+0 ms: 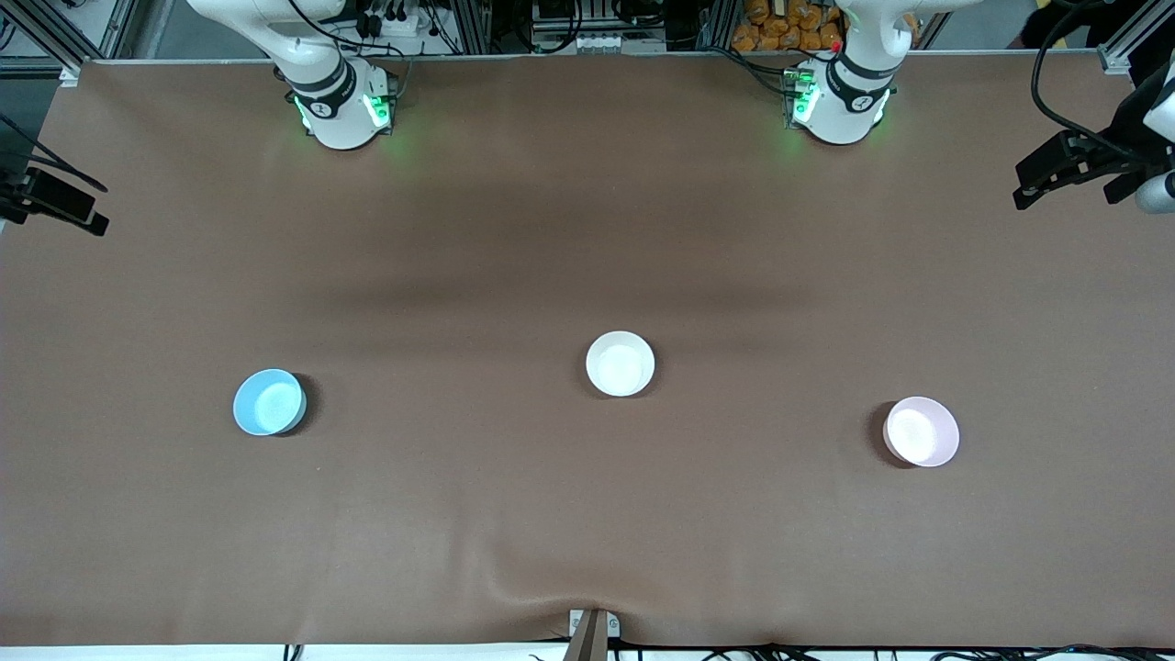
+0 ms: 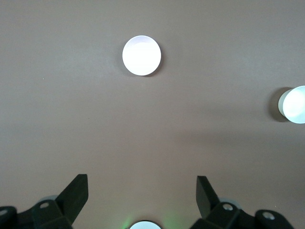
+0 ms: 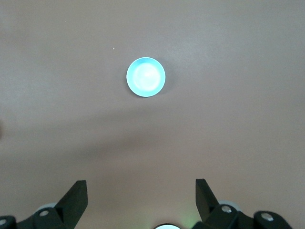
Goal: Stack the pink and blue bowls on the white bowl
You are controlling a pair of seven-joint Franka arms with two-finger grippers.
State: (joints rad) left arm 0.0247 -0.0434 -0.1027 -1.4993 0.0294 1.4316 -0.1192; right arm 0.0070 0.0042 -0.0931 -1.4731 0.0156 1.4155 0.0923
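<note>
Three bowls stand apart on the brown table. The white bowl [image 1: 621, 364] is in the middle. The light blue bowl [image 1: 269, 402] is toward the right arm's end, and the pale pink bowl [image 1: 921, 431] toward the left arm's end; both are a little nearer the front camera. My left gripper [image 2: 142, 191] is open and empty, high over the table, with the pink bowl [image 2: 141, 55] and part of the white bowl [image 2: 296, 104] in its view. My right gripper [image 3: 141, 191] is open and empty, high over the table, with the blue bowl [image 3: 146, 77] in its view. Both grippers show in the front view.
The arm bases [image 1: 344, 110] [image 1: 840, 106] stand at the table's back edge. My black grippers [image 1: 55, 197] [image 1: 1079, 161] reach in at both ends of the table. A small bracket [image 1: 592, 629] sits at the front edge. The brown cover [image 1: 587, 514] is slightly rippled there.
</note>
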